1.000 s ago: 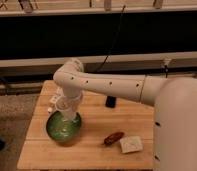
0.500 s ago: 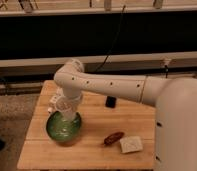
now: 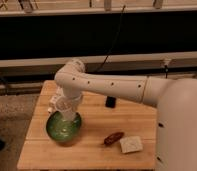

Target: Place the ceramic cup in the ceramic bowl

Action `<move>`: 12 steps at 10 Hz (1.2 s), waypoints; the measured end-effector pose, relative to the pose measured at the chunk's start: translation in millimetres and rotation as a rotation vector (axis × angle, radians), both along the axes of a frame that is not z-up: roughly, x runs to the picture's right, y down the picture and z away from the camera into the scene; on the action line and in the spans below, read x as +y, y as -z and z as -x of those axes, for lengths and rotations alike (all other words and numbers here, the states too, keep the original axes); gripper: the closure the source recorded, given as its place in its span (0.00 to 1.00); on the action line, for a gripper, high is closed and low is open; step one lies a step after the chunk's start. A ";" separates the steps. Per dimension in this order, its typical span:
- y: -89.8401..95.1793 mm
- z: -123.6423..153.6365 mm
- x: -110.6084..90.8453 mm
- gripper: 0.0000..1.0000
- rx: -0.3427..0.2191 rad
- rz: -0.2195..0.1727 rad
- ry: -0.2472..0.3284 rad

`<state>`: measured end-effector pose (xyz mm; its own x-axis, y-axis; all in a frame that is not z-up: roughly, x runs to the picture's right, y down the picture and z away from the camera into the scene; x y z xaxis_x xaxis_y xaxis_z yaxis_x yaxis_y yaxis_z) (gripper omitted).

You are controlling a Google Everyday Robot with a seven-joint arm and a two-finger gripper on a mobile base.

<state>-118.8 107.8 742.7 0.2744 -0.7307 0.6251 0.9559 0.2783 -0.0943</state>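
Bench (image 3: 92, 152) of pale wood carries everything, and your arm (image 3: 109, 85) reaches across it from 3 o'clock towards 9. The ceramic bowl (image 3: 58, 134) sits on the bench's 9 o'clock side, wide, green and glossy, with its mouth up. The pincer (image 3: 65, 111) hangs at the bowl's 12 o'clock edge and overlaps the far rim. Its jaws are together and, by my reading, clamped on the ceramic cup (image 3: 67, 104).

Your next move turns on this: the bowl's well lies at 6 o'clock from the cup, just below it and a touch nearer the camera. The cup is small, plain white and faintly translucent, with no handle. Its long axis looks near upright, rim up, though white cup against white pincer makes the tilt hard to judge. You probably need only a short drop toward 6 o'clock before letting go. Whether the cup's foot already touches the glaze, I cannot tell.
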 end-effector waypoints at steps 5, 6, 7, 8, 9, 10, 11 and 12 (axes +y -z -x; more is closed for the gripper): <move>1.6 -0.1 -0.3 0.96 -0.010 -0.005 -0.008; 1.8 -0.4 -0.2 0.96 -0.013 -0.007 -0.011; 2.1 -0.3 0.0 0.96 -0.015 -0.007 -0.012; 2.5 -0.1 0.1 0.96 -0.016 -0.008 -0.013; 3.2 0.1 0.0 0.96 -0.019 -0.009 -0.015; 3.0 -0.3 0.2 0.96 -0.019 -0.009 -0.016; 3.2 0.2 0.4 0.96 -0.021 -0.010 -0.017; 3.0 0.4 0.8 0.96 -0.024 -0.010 -0.018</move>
<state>-119.2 108.6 739.7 0.2732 -0.7320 0.6242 0.9525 0.2967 -0.0690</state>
